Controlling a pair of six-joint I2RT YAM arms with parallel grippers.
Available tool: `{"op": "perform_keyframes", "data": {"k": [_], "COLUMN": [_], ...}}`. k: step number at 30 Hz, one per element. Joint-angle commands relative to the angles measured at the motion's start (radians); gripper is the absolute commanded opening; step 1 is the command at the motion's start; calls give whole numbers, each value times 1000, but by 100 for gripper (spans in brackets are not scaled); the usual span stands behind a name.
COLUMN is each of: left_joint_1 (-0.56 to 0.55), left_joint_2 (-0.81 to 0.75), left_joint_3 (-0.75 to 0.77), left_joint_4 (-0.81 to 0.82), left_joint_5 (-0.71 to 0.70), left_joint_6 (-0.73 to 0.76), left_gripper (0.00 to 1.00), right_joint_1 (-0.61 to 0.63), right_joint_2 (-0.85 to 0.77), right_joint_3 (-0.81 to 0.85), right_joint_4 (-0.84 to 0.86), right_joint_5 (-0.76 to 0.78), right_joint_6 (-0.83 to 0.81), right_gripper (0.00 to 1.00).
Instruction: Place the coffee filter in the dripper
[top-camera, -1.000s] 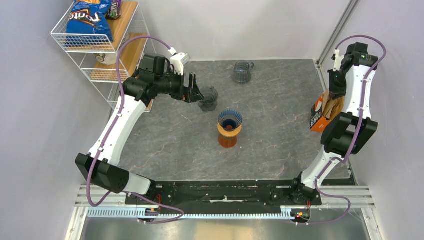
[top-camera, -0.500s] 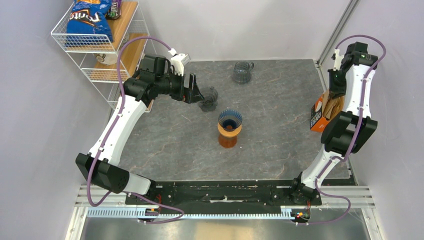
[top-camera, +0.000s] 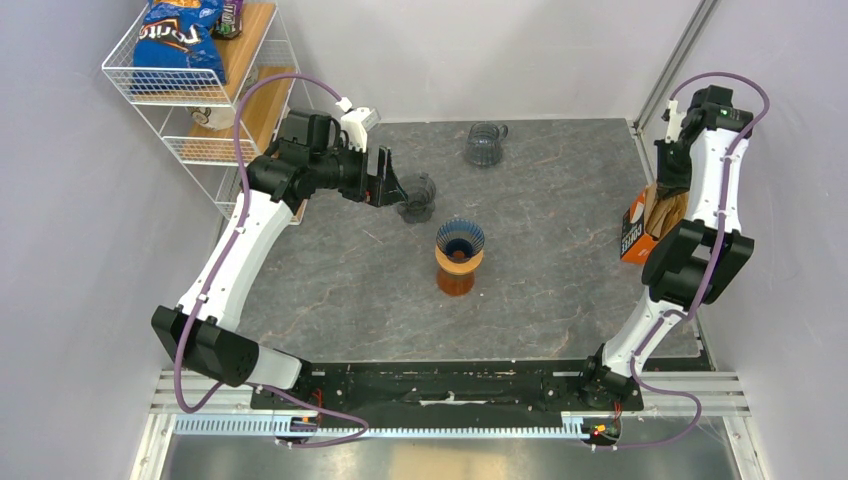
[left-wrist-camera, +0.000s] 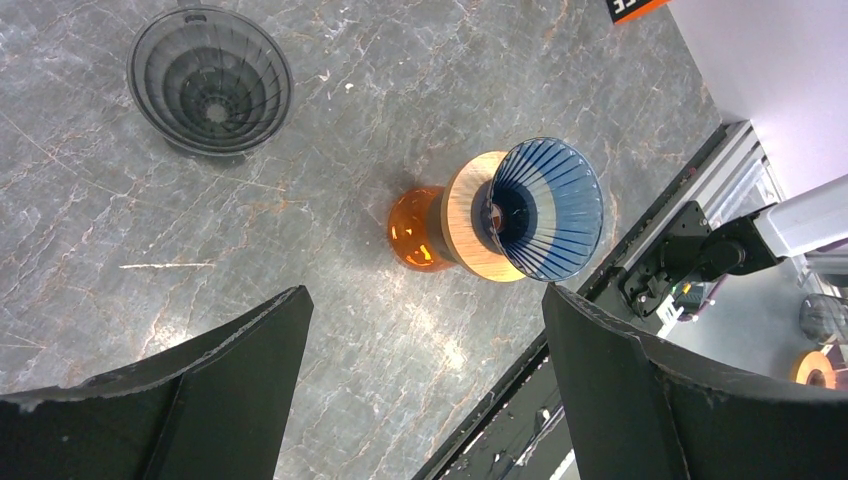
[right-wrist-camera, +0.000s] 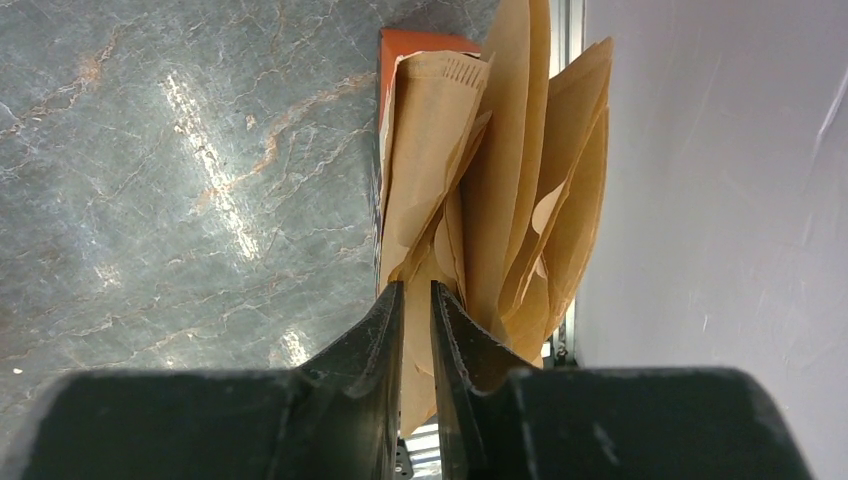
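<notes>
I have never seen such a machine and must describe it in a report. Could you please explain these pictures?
These are two robot arms bolted at the near edge of a grey table. One picture comes from a camera above; the other two from a small camera on each wrist, looking past its fingers. On the table stand a blue dripper on an orange carafe, a grey dripper, a glass mug and an orange box of brown paper filters. The left gripper is wide open and holds nothing. The right gripper is nearly closed at the filters; whether it pinches one, I cannot tell.
</notes>
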Motion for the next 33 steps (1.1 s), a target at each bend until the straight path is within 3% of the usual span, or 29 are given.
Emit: {"op": "perform_keyframes", "data": {"k": [1, 33], "left_joint_1": [4, 4], "left_joint_2": [-25, -20], "left_joint_3": [-5, 11], "left_joint_4": [32, 32], "left_joint_5": [29, 39], "left_joint_6": [-31, -38], "left_gripper": [93, 93], "right_joint_1": [-3, -2], "right_joint_2": [9, 1], "right_joint_3": [42, 14], "right_joint_4": [28, 63], "right_joint_5": [-36, 35], "right_joint_6": [16, 37], "right_gripper": [22, 12]}}
